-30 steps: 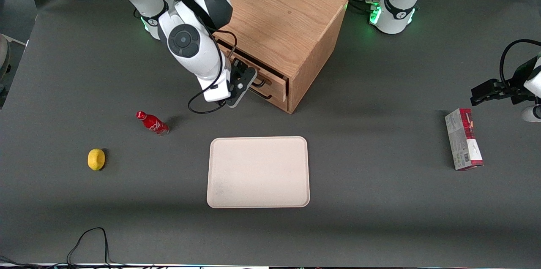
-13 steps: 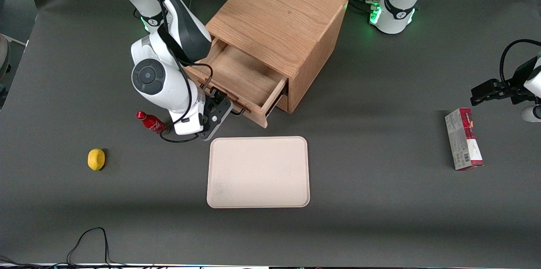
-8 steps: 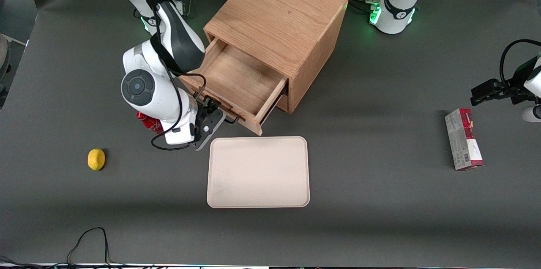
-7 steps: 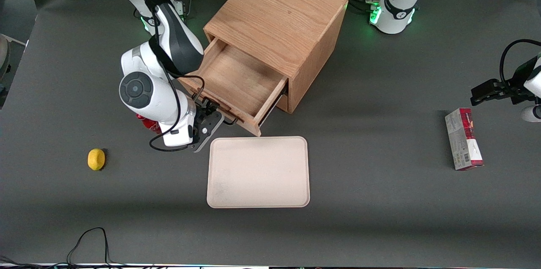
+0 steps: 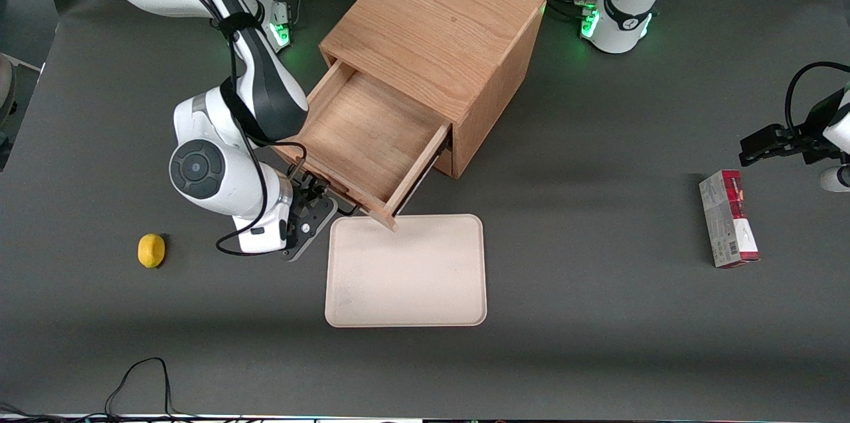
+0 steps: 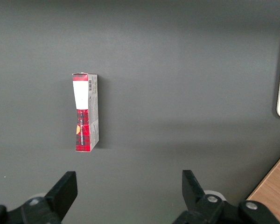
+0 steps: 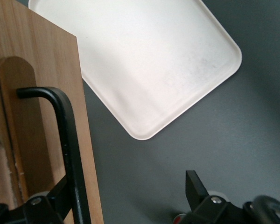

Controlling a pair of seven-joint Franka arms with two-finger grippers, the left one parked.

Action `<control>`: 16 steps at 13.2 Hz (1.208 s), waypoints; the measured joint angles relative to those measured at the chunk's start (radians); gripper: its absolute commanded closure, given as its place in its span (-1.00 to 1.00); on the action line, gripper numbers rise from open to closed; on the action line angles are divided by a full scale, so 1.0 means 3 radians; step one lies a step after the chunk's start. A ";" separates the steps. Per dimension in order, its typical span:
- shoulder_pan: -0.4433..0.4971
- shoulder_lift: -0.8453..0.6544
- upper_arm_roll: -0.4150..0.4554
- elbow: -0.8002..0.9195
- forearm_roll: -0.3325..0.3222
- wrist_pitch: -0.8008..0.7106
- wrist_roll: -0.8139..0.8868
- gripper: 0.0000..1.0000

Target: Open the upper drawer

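Note:
The light oak cabinet (image 5: 438, 24) stands at the back of the table. Its upper drawer (image 5: 362, 137) is pulled far out toward the front camera and is empty inside; its front corner reaches over the tray's edge. My right gripper (image 5: 312, 207) is in front of the drawer front, at the black bar handle (image 5: 348, 210). In the right wrist view the gripper (image 7: 128, 191) is open, fingers wide apart. The handle (image 7: 67, 140) on the oak drawer front (image 7: 37, 116) runs just inside one finger (image 7: 58, 196), close against it. The lower drawer is mostly hidden under the upper one.
A cream tray (image 5: 406, 270) lies nearer the front camera than the drawer; it also shows in the right wrist view (image 7: 144, 60). A yellow lemon (image 5: 151, 250) lies toward the working arm's end. A red and white box (image 5: 727, 218) lies toward the parked arm's end.
The upper drawer has slid from nearly shut to far out, toward the front camera. My right arm moved with it at the handle. The red bottle is now hidden by the arm.

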 measured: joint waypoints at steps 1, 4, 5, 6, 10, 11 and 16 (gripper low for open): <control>-0.0027 0.0020 -0.0001 0.0028 -0.0005 0.0000 -0.0005 -1.00; -0.0083 0.0071 -0.0002 0.0064 -0.0024 -0.0002 -0.0028 -1.00; -0.0092 0.0082 -0.0002 0.0078 -0.0028 -0.0002 -0.0028 -1.00; -0.0100 0.0095 -0.0002 0.0103 -0.0034 -0.0002 -0.0028 -1.00; -0.0105 0.0123 -0.0001 0.0183 -0.0035 -0.0065 -0.0028 -1.00; -0.0106 0.0124 -0.0002 0.0234 -0.0036 -0.0090 -0.0028 -1.00; -0.0120 0.0119 -0.0008 0.0656 -0.0036 -0.0385 -0.0028 -1.00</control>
